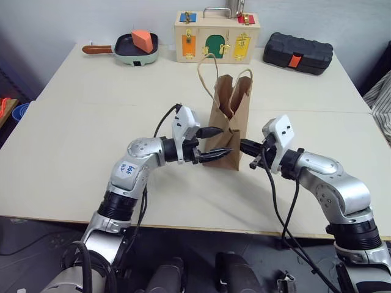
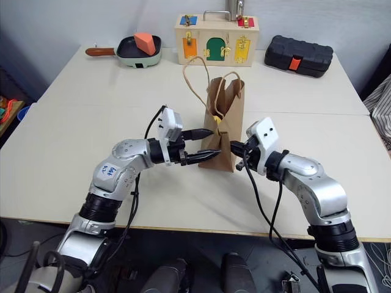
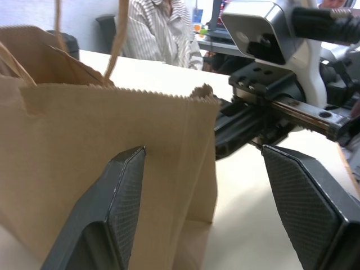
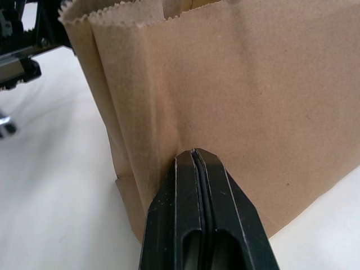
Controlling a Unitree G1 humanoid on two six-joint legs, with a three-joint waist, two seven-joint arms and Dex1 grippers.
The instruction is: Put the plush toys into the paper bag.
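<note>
Brown kraft paper bag (image 1: pixel 231 125) with two twisted paper-cord loop handles is shown standing upright near the middle of the pale bench (image 1: pixel 73 152), its mouth open upward. A patch of yellow is seen inside the mouth in the right eye view, probably the chubby yellow plush toy (image 2: pixel 217 121); the orange one-eyed toy cannot be made out. The bag is flanked by both arms, presumably so that it is steadied and kept open for loading.

The left gripper (image 1: pixel 215 142) is held level against the bag's left side with its two black fingers spread wide, one above the other; in the left wrist view one finger (image 3: pixel 107 214) overlaps the paper face, though contact cannot be confirmed. The right gripper (image 4: pixel 198 163) is pressed shut, empty, its tip just touching or nearly touching the bag's lower right side at a crease.

Farther back, a hard orange wedge block (image 1: pixel 142 41) is seen lying in a pale green frying pan (image 1: pixel 135 52), beside a wooden latch box (image 1: pixel 217 36) and a black case (image 1: pixel 298 53).
</note>
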